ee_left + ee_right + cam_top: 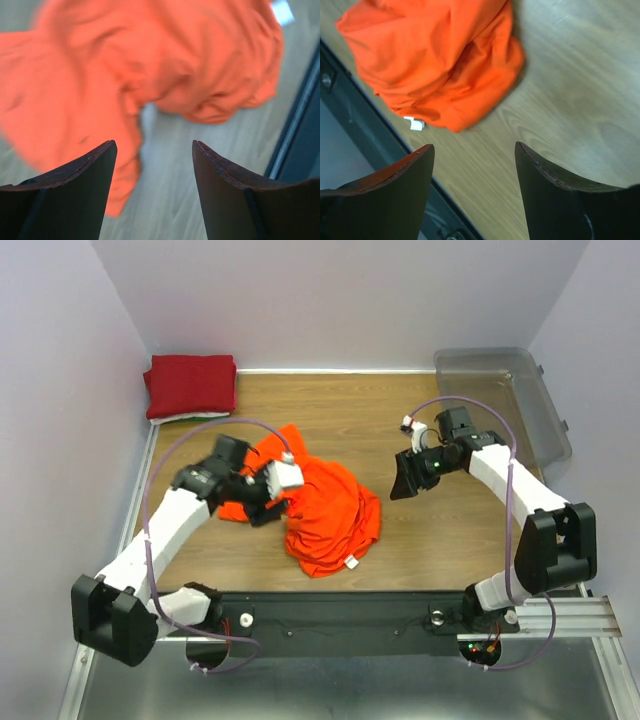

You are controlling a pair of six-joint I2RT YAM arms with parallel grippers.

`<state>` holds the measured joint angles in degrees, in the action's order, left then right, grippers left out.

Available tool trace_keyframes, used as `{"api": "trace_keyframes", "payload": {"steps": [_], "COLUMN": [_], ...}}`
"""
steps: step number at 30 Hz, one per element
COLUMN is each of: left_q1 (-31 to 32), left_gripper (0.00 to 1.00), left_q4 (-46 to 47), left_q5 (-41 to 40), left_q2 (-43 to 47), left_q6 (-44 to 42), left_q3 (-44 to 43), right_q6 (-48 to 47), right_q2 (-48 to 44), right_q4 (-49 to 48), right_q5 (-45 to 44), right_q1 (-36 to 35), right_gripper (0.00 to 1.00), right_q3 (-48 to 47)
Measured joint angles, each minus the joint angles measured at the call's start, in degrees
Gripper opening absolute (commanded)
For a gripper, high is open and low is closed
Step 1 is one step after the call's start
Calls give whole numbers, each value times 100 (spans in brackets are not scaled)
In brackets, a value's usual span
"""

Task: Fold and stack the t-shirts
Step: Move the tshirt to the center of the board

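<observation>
The crumpled bright orange cloth t-shirt (325, 510) lies heaped mid wooden tabletop (440, 540). The left tool (263, 498) over its left edge and the right tool (405, 480) off to its right both gape wide and empty, probably poised to spread it flat.

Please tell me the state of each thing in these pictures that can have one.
orange t-shirt: crumpled, not folded.
dark red t-shirt: folded, in the far left corner.
clear bin: appears empty.
left gripper: jaws open, nothing between them.
right gripper: jaws open, nothing between them.
</observation>
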<state>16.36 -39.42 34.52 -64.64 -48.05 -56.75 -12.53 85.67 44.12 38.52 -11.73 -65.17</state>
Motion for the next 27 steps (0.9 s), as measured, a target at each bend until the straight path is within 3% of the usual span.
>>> {"api": "trace_keyframes", "payload": {"steps": [3,6,9,16,18,20,22,23,26,27], "left_q1": [1113,1681,2055,1840,1510,1128,737,553,199,125], "left_gripper": [68,49,30,19,18,27,44,57,66,66], "left_q4": [63,321,916,1628,1705,1751,1753,1692,1615,1563], "left_q5": [-282,-544,-920,-1270,-1316,-1325,-1316,-1305,-1246,-1215], "left_q2": [-146,-522,-1091,-2479,-2743,-3115,-3550,-3729,-3821,-3746], "left_q6": [-59,-7,98,188,144,120,59,20,-107,-144], "left_q3": [472,619,763,627,267,-195,-748,-1045,-1449,-1499], "right_q6": [-31,2,133,544,680,787,870,914,903,804], "right_q2": [184,807,1451,2111,2210,2262,2264,2264,2194,2081], "right_q4": [9,-155,-435,-1102,-1204,-1342,-1460,-1517,-1617,-1626], "right_q5": [240,352,382,337,326,302,192,131,0,-42], "right_q1": [-39,-98,-153,-223,-221,-221,-223,-223,-221,-223], "right_gripper": [68,66,56,25,10,9,17,24,41,53], "right_q3": [144,149,170,184,131,96,76,44,-31,-31]}}
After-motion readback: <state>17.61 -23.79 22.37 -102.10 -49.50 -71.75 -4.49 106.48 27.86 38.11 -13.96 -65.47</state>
